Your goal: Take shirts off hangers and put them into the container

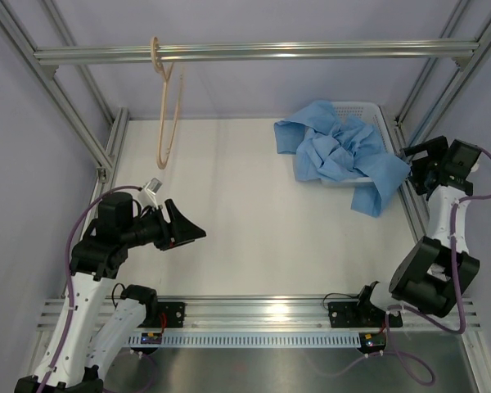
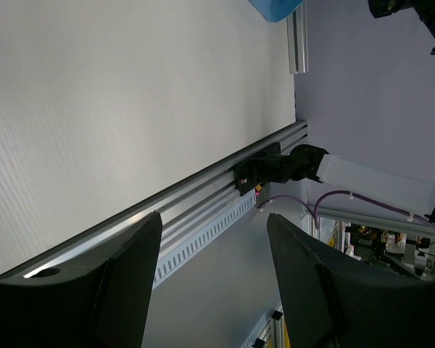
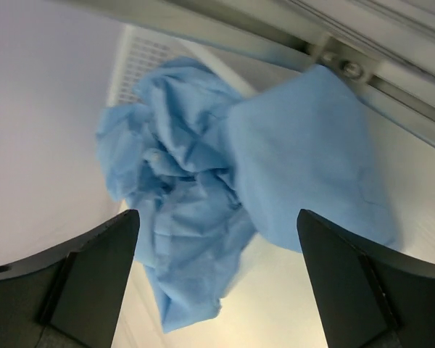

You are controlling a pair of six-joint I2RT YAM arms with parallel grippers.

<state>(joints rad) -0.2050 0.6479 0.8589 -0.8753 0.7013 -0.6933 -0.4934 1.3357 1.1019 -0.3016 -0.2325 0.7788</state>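
Shirt heaped on the basket, not all in

The blue shirt (image 1: 340,151) sits in a heap on the white basket (image 1: 356,105), and a big flap hangs over the side near my right jaws, which are wide apart and hold nothing. My left jaws are apart too, empty, far off. The hanger (image 1: 168,106) hangs bare. I think the flap could snag my jaws and pull out, or a push could tip the light basket.
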